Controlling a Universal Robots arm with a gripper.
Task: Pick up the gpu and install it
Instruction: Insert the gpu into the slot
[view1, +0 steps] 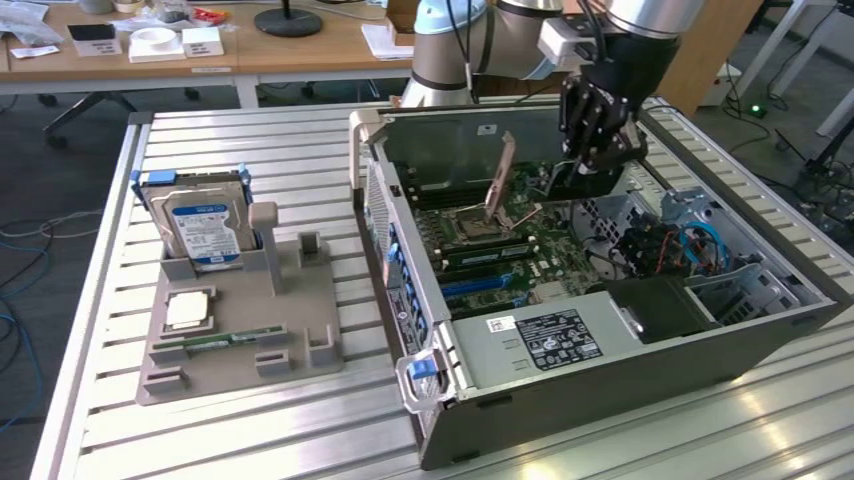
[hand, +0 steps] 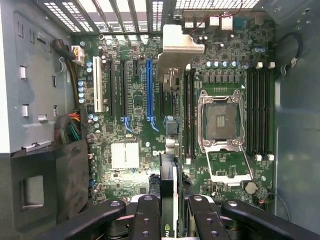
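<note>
My gripper (view1: 590, 160) hangs inside the open computer case (view1: 614, 350), above the motherboard (view1: 494, 255). Its black fingers (hand: 146, 216) are shut on the gpu (hand: 169, 180), a thin dark card seen edge-on in the wrist view. The card's pale metal bracket (hand: 179, 46) points toward the slotted rear wall of the case. In the exterior view the gpu (view1: 583, 183) is a dark block under the fingers. The card floats over the board just beside the long blue slot (hand: 149, 90), between it and the memory slots; I cannot tell whether it touches the board.
The empty CPU socket (hand: 222, 122) has its load plate (view1: 503, 172) swung open, low over the board. Cables (view1: 674, 245) and a drive cage fill the case's right end in the exterior view. A grey parts holder (view1: 247, 330) at the exterior view's left carries a hard drive (view1: 200, 225) and memory stick (view1: 214, 342).
</note>
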